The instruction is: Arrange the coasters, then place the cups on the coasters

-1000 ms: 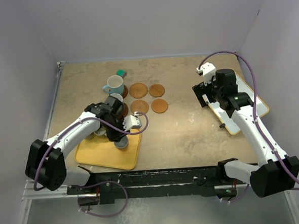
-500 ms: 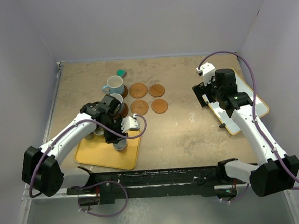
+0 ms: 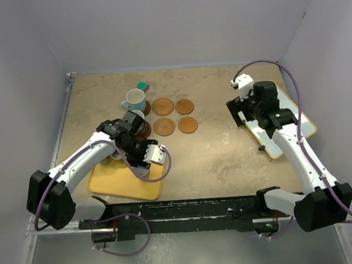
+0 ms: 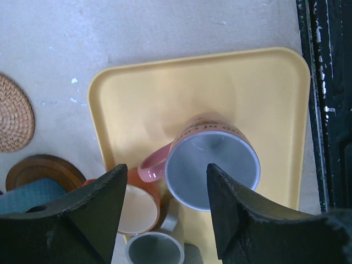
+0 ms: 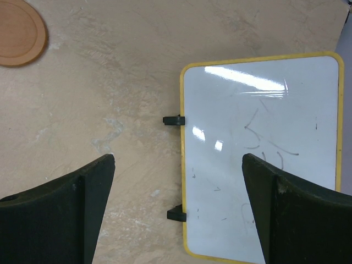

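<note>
My left gripper [image 4: 165, 179] hangs open above the yellow tray [image 4: 165, 93], and in the top view the left gripper [image 3: 140, 156] is over the tray's far part. Below the jaws stands a grey cup with a reddish handle [image 4: 212, 165], with a small orange cup [image 4: 136, 206] and a grey cup [image 4: 155, 250] beside it. None is gripped. A light blue cup [image 3: 135, 100] and a pale cup [image 3: 138, 116] stand at the left of the coasters. Bare coasters [image 3: 162, 106] lie in two rows. My right gripper [image 5: 179, 159] is open over the whiteboard's edge.
A yellow-framed whiteboard [image 5: 264, 154] lies at the right under the right gripper [image 3: 241, 111]. A small teal block [image 3: 142, 85] sits behind the blue cup. One wooden coaster [image 5: 19, 30] shows at the right wrist view's top left. The black rail [image 4: 324, 110] borders the tray.
The left gripper's jaws have spread wider and its wrist has risen slightly over the tray. The right arm has not moved.
</note>
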Tool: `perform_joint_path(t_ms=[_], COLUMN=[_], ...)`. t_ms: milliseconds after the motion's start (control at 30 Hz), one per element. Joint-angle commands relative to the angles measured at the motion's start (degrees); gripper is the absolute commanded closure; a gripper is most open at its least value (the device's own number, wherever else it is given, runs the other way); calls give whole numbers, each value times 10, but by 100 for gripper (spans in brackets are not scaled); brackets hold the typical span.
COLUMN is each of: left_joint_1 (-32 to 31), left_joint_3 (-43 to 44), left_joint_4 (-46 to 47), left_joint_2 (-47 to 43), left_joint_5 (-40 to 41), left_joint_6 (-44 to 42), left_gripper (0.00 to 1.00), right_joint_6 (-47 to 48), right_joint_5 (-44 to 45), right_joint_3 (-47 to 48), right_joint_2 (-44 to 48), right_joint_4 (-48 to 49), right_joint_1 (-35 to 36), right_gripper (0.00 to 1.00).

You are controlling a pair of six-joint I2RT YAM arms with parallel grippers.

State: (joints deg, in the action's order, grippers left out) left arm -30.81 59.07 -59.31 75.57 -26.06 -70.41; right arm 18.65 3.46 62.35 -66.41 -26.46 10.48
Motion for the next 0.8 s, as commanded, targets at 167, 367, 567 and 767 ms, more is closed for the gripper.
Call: perform_joint_path(t_ms=[167, 367, 567, 767], left_joint_1=[-41, -70, -78, -78], left_joint_3=[25, 26, 33, 38], left_joint_4=[-45, -46, -67, -75], left_joint_2=[53, 81, 98, 96], left_joint_5=[-9, 6, 25, 31], left_joint_6=[-115, -118, -115, -88], left_gripper=[45, 52, 68, 88], right_joint_6=[6, 7, 7, 8], right_joint_5=[2, 3, 4, 3], right_joint_3=[5, 5, 5, 5], right_joint_2=[-6, -8, -9, -11], right_joint_4=[10, 10, 10, 10], right_joint_1=[-1, -1, -1, -1], right_gripper=[0, 0, 0, 0])
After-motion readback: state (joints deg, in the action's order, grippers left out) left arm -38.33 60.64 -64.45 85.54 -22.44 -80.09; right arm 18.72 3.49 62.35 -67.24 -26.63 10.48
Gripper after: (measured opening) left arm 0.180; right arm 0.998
